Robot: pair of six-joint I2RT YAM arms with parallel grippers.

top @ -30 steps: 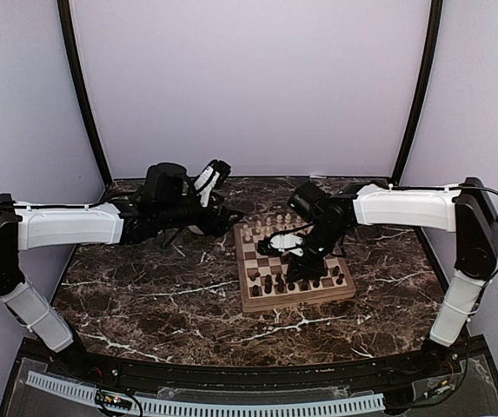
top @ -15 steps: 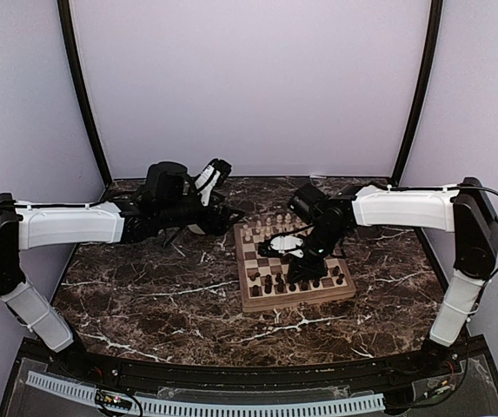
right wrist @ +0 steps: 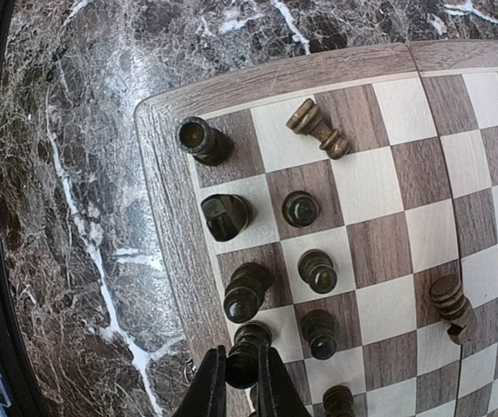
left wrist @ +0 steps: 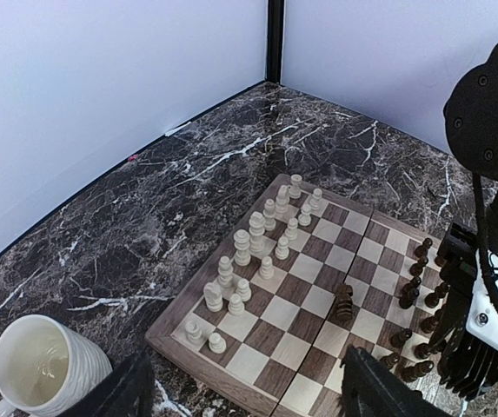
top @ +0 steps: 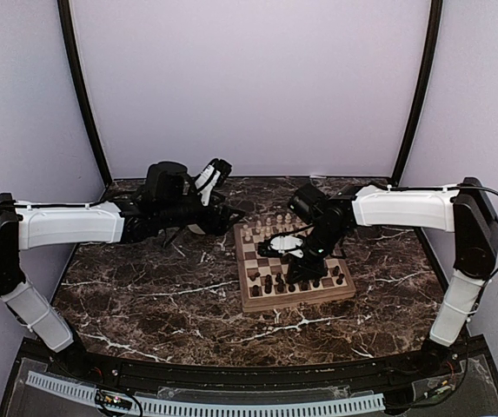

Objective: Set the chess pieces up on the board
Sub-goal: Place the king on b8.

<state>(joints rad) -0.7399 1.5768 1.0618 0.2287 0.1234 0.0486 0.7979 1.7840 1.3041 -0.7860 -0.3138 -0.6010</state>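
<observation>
Right gripper (right wrist: pixel 240 369) pinched shut on the head of a dark piece (right wrist: pixel 247 340) at the back rank beside the board's rim (right wrist: pixel 163 191). The grip is high, likely to clear its crowded neighbours. Left gripper (left wrist: pixel 247 373) gapes wide and empty above the white pieces' (left wrist: pixel 253 239) side, out of the way.

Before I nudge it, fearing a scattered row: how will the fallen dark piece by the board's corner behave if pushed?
The fallen piece lies on its side and is round, so it would probably roll in an arc. Small and wooden-looking, it is likely light. Its upright neighbour may tip if struck.
</observation>
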